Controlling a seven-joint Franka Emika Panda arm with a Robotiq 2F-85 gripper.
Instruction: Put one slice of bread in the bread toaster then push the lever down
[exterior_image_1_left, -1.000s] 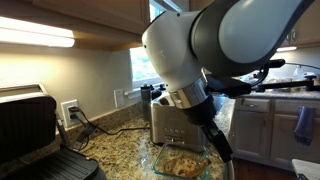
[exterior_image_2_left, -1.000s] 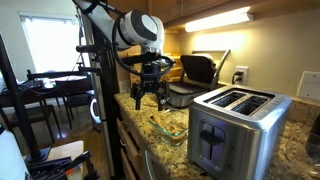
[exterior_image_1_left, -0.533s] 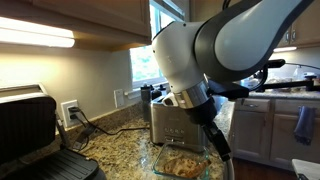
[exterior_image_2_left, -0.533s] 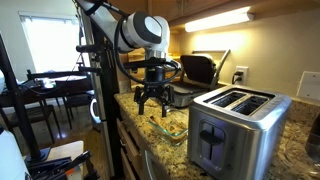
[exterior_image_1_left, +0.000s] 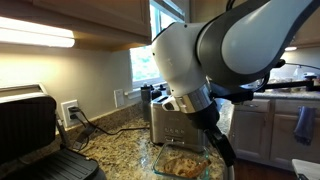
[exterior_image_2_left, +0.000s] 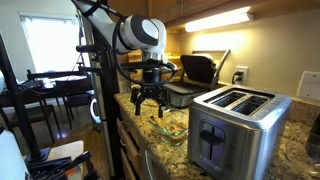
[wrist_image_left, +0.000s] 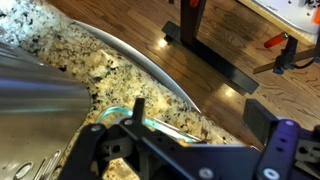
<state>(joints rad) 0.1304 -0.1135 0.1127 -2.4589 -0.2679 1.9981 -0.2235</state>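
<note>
— Looking for the slice of bread (exterior_image_1_left: 183, 160)?

— Lying alone in the glass dish (exterior_image_1_left: 156, 159), on the stone counter (exterior_image_1_left: 115, 150), just in front of the toaster (exterior_image_1_left: 168, 122) in an exterior view. Not yet touching anything but the glass.

— And checking the gripper (exterior_image_2_left: 150, 103)?

— Hanging above the dish, apart from it, fingers spread wide, holding nothing.

— Worrying about anything from here?

— Worrying about the slice first. Reaching down to a single slice, probably risking only a crumbly corner. Squeezing too hard, tearing it; squeezing too lightly, dropping it on the way to the slots.

— Minding the glass too?

— Certainly. Clipping the rim with a finger, likely sliding the dish toward the near counter edge, with the wooden floor (wrist_image_left: 230, 40) showing just past it in the wrist view.

— And at the toaster?

— Bringing the slice in tilted, catching it on a slot edge. Pressing the lever off-centre, maybe shoving the steel box along the stone instead of latching. Making out the lever clearly here, so not aiming for it blind.

— Bothering about the black grill press (exterior_image_1_left: 20, 125)?

— Hardly; sitting well apart, far to the left.
</note>
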